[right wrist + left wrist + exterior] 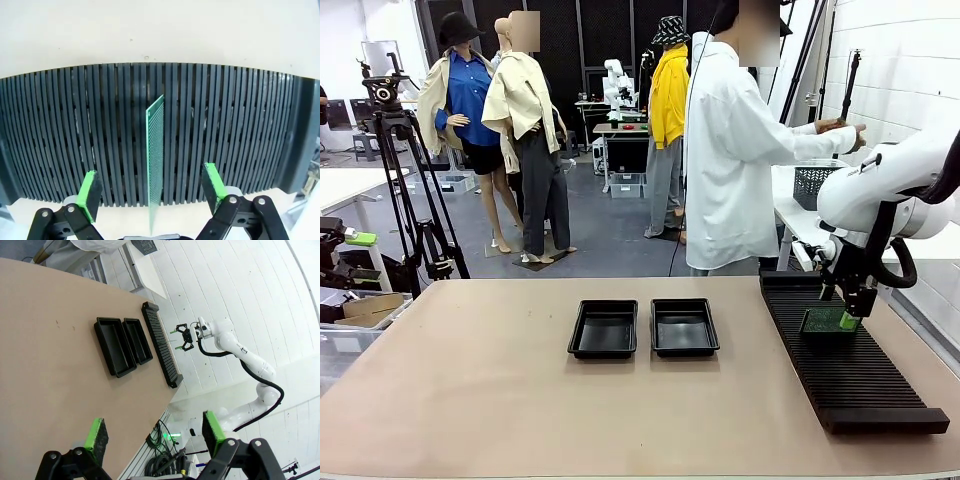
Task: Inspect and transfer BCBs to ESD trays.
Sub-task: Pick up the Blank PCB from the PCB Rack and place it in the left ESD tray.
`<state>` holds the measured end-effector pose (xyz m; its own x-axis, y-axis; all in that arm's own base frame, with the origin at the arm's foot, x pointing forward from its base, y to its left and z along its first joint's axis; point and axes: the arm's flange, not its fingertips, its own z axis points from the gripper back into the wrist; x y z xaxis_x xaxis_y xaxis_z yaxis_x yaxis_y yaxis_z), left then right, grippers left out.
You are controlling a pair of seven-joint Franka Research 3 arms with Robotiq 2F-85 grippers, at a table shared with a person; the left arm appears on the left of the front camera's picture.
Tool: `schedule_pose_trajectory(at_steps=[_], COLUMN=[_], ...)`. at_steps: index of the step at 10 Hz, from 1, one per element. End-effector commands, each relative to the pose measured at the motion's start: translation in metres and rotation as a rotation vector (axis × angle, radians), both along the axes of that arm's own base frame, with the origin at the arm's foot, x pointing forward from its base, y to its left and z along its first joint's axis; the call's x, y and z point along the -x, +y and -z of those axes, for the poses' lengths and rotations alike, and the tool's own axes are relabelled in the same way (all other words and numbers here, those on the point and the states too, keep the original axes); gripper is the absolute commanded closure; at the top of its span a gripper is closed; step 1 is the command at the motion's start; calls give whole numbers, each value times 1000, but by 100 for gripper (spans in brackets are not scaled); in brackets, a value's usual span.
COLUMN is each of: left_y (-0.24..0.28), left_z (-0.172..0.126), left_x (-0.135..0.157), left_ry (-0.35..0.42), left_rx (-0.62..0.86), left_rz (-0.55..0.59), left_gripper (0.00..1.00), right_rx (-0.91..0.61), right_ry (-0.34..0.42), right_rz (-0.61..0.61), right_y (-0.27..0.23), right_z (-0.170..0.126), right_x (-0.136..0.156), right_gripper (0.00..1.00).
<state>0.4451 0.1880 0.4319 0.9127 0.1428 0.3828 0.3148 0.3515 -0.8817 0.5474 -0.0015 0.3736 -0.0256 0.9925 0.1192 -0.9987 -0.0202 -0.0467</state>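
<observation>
On the long black ribbed rack (850, 360) at the robot's right side of the table (470, 400), one BCB (156, 155) is seen standing upright on its edge in a slot, about midway along the rack. The right gripper (151, 189) is held just above it with its jaws spread wide, one green pad (89, 196) well off each face of the board, so nothing is gripped yet. The left gripper (155, 432) is likewise spread wide and empty, held high off the left edge of the table. Both ESD trays (604, 332) are set side by side mid-table, well apart from the rack, and nothing is seen in them. The board is judged to be light, thin and fairly stiff, though it could flex or crack if it is levered sideways against the slot walls. Its faces look finely perforated rather than slick, so a modest squeeze should be enough. It is best taken near its upper edge, across the two flat faces and centred along its length, then drawn straight up out of the slot. A grip off to one end would likely let it swing or bind in the ribs.
</observation>
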Motion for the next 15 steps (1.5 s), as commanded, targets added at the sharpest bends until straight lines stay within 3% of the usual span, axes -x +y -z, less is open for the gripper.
schedule_pose_trajectory(at_steps=[1, 6, 15], left_y=[0, 0, 0], left_z=[-2, -2, -2], left_x=[2, 2, 2], left_ry=[5, 5, 5], left_rx=[0, 0, 0], left_rz=[-11, -11, -11], left_gripper=[0, 0, 0], right_rx=[2, 2, -6], right_ry=[-18, 4, 12], right_rz=[1, 8, -12], right_y=[1, 4, 5], right_z=[1, 4, 3], right_x=[-8, -11, -10], right_gripper=[0, 25, 88])
